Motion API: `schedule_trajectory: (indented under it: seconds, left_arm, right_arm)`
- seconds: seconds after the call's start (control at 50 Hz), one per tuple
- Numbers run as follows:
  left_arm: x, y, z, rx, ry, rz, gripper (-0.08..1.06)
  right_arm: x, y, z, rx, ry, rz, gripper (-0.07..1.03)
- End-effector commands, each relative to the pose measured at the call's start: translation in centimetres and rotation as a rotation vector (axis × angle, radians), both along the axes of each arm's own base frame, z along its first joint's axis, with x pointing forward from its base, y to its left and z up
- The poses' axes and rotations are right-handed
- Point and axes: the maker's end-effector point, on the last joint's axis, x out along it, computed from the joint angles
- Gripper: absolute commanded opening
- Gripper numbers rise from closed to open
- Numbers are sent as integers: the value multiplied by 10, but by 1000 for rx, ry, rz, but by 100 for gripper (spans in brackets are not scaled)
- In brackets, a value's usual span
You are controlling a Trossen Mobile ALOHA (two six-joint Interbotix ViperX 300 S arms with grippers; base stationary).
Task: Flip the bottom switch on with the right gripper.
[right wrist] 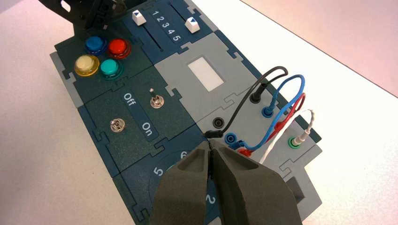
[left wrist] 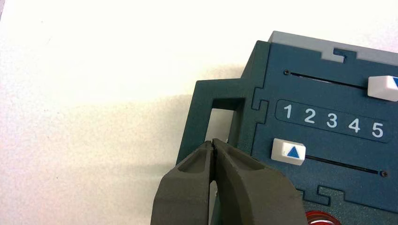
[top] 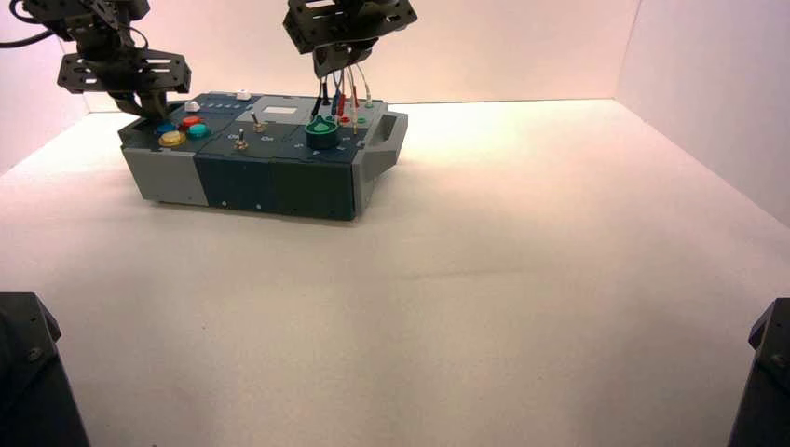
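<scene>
High view shows the box [top: 265,158] standing at the far left of the white table [top: 522,279], with both arms reaching over it. The right gripper [top: 337,63] hangs above the wire panel and the green knob [top: 323,133]; its two fingers are pressed together tip to tip and hold nothing. The left gripper [top: 142,101] sits over the box's far left corner, also closed and empty, its tips beside the box's handle opening [left wrist: 220,124].

Right wrist view counts out the parts. Four round buttons form a cluster: blue [right wrist: 95,44], red [right wrist: 118,47], yellow [right wrist: 87,65] and teal [right wrist: 110,68]. Two metal toggle switches flank a strip lettered "Off" and "On": the bottom switch [right wrist: 116,124], nearer the box's front edge, and the upper switch [right wrist: 156,100], nearer the grey display panel [right wrist: 205,74]. Which way the bottom switch's lever leans cannot be told; the right gripper's tips are apart from it, above the numbered dial of the knob. Two white sliders [right wrist: 138,17] lie either side of a 1–5 scale. Four looping wires are plugged into the sockets: black [right wrist: 263,77], blue [right wrist: 293,79], red [right wrist: 298,105] and white [right wrist: 305,126].
</scene>
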Motion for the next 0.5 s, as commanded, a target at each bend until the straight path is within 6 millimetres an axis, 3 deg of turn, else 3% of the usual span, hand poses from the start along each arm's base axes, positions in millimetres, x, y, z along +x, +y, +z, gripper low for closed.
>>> schedule_trajectory:
  seconds: [0.02,0.5]
  left_arm:
    - [7,-3,10,5,-32,-7,-3]
    - [7,-5,7,6,-33,-10,-3]
  right_arm:
    - [5,4,20,36,-34,-4,-2]
    - [6,2,16,30,-25,-9,-2]
